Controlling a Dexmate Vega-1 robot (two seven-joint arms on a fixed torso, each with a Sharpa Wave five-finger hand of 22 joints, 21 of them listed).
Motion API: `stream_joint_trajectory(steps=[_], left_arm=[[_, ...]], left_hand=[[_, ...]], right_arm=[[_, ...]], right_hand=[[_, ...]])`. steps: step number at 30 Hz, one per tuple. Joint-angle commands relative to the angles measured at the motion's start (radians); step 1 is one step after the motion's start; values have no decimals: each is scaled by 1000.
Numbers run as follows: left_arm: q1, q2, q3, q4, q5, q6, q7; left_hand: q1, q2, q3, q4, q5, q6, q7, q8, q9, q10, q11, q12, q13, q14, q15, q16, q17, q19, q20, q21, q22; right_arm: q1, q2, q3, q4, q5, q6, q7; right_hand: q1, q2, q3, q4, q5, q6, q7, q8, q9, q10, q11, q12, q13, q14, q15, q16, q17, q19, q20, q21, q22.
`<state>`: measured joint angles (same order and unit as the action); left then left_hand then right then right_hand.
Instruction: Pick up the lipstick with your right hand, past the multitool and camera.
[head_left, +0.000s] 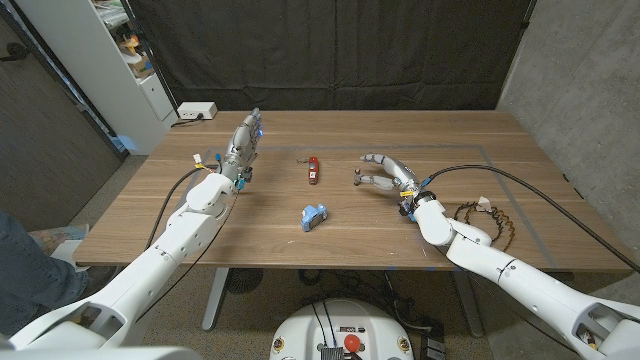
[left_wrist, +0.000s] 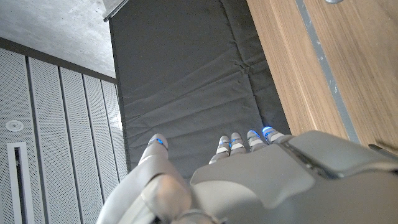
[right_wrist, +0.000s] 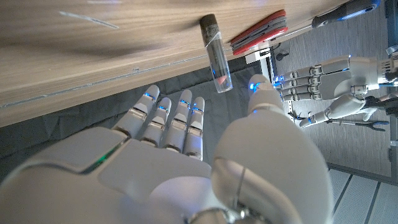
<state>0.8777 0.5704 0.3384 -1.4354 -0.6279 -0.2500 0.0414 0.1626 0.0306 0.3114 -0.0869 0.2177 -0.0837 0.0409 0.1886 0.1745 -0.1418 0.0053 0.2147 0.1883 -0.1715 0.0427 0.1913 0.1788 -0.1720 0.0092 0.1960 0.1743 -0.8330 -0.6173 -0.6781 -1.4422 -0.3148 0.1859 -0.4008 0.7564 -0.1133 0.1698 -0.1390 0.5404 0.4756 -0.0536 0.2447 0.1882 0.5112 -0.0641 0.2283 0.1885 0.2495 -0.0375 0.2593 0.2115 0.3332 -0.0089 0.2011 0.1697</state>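
Black curtain (head_left: 330, 50) hangs across the back of a concrete-walled room, with a white shelving unit (head_left: 100, 50) at far left, behind a wooden table (head_left: 330, 240) of warm brown grain marked by a faint taped rectangle toward its right side. At the table's back left corner sits a small white box (head_left: 196, 111). The robot's left hand (head_left: 243, 145) stands raised over the left part of the table, fingers extended forward and apart, holding nothing; the left wrist view looks past its fingers to the curtain and the table edge. Near the centre, a red multitool (head_left: 314, 168) lies on the wood, and nearer the front edge sits a small blue camera (head_left: 313, 215). Right of the multitool, the lipstick (head_left: 358, 178), a small dark tube with a clear cap in the right wrist view (right_wrist: 216, 53), stands upright on the table just at the fingertips of the right hand (head_left: 388, 174), whose fingers are spread apart and gripping nothing. A brown coiled object (head_left: 485, 222) rests beside the right arm, near the table's right front.
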Motion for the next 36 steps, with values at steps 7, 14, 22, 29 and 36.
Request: stream_joint_trajectory(steps=[7,14,22,29,36], left_arm=[[18,10,-7,-26,3,16,23],[15,13,-6,-30,4,24,25],[9,16,-5,-35,7,34,28],[7,17,-5,-40,10,38,33],[14,19,-7,-50,16,39,45]], left_hand=[[0,7,3,-4,-1,2,0,-1,3,6,-2,-2,5,-33,-5,-4,3,-40,9,0,6],[0,8,2,-4,-1,2,0,-1,3,4,-2,-3,5,-34,-6,-4,3,-41,9,0,6],[0,8,2,-5,-1,2,0,-1,3,2,-5,-4,5,-33,-6,-4,3,-43,9,0,6],[0,9,1,-5,-1,1,0,-1,3,2,-4,-4,5,-33,-5,-4,3,-44,10,-1,6],[0,9,1,-5,-1,1,0,-1,3,2,-4,-4,5,-36,-6,-5,3,-45,10,-1,6]], right_arm=[[29,19,-20,49,-14,25,-13],[39,26,-25,63,-16,24,-15],[49,30,-30,76,-15,23,-14],[58,33,-35,95,-19,29,-22],[61,33,-40,99,-25,26,-27]], right_hand=[[12,5,-5,2,3,13,1,9,5,13,-4,-2,2,17,0,5,2,11,0,0,4],[20,9,-6,3,4,36,-8,13,5,38,-13,2,2,37,-5,11,2,17,-1,1,4],[36,19,-4,2,6,76,-24,21,5,67,-34,5,2,65,-13,18,2,23,-1,1,4],[45,21,-5,3,8,89,-30,22,5,81,-38,4,2,79,-16,20,1,27,-1,1,4],[65,30,-1,-1,10,122,-45,27,5,116,-56,8,2,102,-21,24,0,38,-5,3,4]])
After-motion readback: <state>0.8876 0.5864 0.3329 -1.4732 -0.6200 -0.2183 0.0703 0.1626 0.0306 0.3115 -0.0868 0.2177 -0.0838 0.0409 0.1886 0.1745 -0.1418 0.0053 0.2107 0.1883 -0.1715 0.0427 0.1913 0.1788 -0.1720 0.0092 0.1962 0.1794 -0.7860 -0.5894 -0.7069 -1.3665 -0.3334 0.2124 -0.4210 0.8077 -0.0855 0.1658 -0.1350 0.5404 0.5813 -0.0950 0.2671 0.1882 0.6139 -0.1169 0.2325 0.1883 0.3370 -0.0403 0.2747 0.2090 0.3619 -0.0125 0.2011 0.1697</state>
